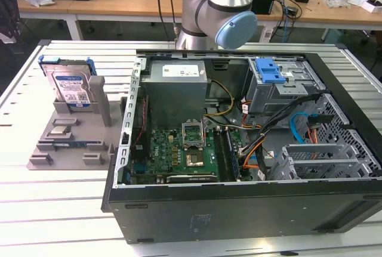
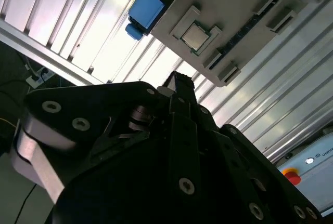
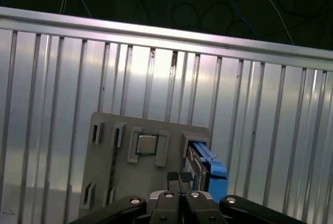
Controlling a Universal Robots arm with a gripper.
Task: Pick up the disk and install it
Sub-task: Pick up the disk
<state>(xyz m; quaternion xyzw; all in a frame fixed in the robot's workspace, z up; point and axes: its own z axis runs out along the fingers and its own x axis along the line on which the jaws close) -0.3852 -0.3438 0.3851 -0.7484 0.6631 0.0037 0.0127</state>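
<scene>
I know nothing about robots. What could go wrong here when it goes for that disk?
The disk stands upright in a tight slot of the grey holder, with the gripper aimed near it. An off-centre grab might tilt or jam it. Loose cables lie near the drive cage inside the open computer case, so the disk could snag on them going in.

You will find little print you can read: the label (image 1: 73, 90) on the disk (image 1: 68, 76) and the sticker (image 1: 178, 71) on the power supply (image 1: 173, 96) carry lettering too small to make out.
</scene>
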